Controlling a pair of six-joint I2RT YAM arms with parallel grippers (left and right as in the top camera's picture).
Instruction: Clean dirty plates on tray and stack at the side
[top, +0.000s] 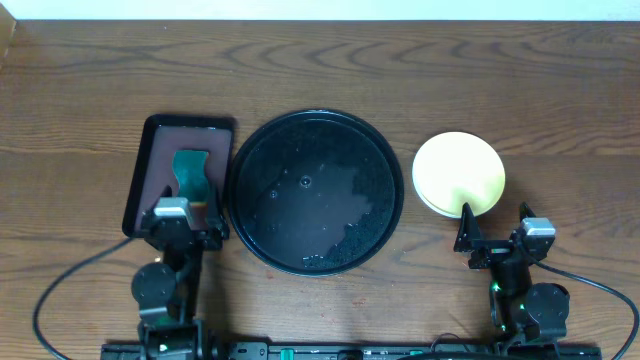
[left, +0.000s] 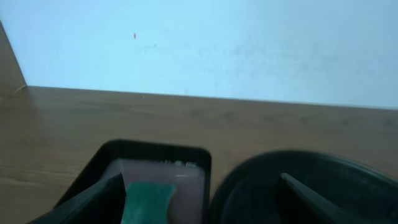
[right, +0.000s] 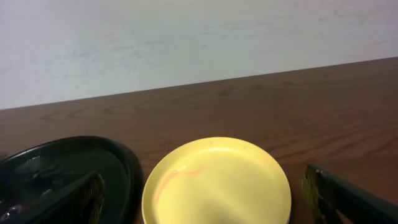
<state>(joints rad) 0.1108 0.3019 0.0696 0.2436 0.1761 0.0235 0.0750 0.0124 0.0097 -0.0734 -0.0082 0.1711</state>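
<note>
The round black tray (top: 310, 190) holds no plates, only wet speckles; its edge shows in the left wrist view (left: 298, 186) and the right wrist view (right: 68, 165). The yellow plate (top: 458, 172) lies on the wood tabletop to the tray's right, with a pale rim showing under its near-left edge. It has a faint reddish smear in the right wrist view (right: 217, 183). The aqua plates are not clearly visible. My right gripper (top: 495, 228) (right: 204, 180) is open and empty just in front of the plate. My left gripper (top: 186, 212) (left: 200, 180) is open and empty.
A rectangular dark brown tray (top: 150, 160) stands left of the black tray with a green sponge (top: 190, 172) in it, right ahead of my left gripper (left: 147, 202). A pale wall runs along the table's far edge (top: 320, 22).
</note>
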